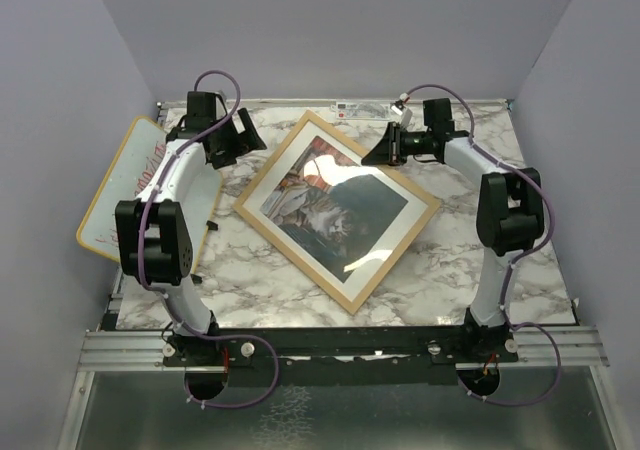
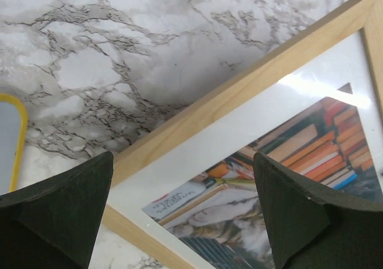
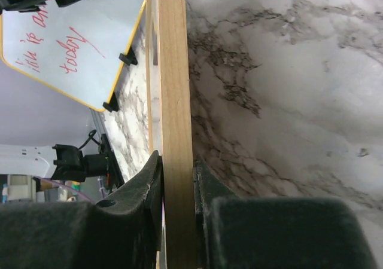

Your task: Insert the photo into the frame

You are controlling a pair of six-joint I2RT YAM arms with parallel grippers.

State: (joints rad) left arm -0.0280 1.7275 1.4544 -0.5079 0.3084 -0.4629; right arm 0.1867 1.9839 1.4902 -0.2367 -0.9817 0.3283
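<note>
Along far edge | my right gripper (image 3: 176, 168) clenched on the frame (image 3: 175, 72) | left gripper (image 2: 182, 185) released above it | pinch level, don't jolt the photo (image 2: 281, 161).

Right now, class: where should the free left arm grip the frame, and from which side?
Probably the wooden rail of the frame under the open left fingers, approached from the outer, table side. The rail is thin, so fingers can straddle its edge, as the right fingers do on another rail, clear of the photo.

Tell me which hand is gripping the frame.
The right hand, shut on the wooden edge of the frame; the left hand hangs open over it.
</note>
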